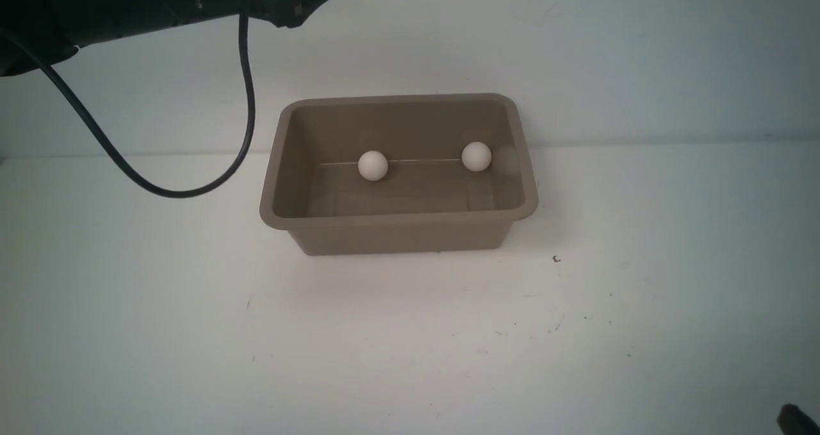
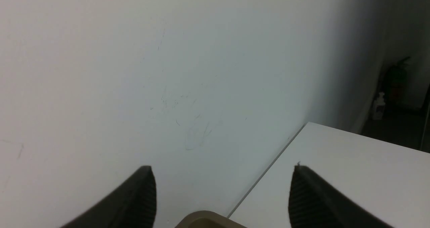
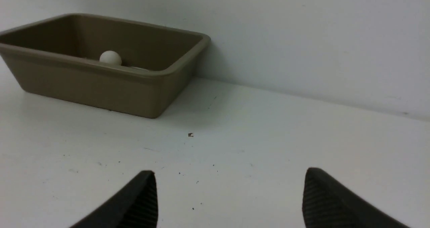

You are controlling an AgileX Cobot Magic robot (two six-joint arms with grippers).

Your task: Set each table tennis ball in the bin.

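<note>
Flat white tabletop [image 1: 410, 345] against pale wall. At its far edge, rectangular taupe-brown plastic bin [image 1: 397, 216] with flared rim. Raised at left, black left gripper [image 2: 221, 174], jaws spread, empty; low at near right, black right gripper [image 3: 228, 177], likewise spread, empty. On the bin's floor, two small off-white table tennis balls, left ball [image 1: 373, 165] and right ball [image 1: 476, 156], apart.
</note>
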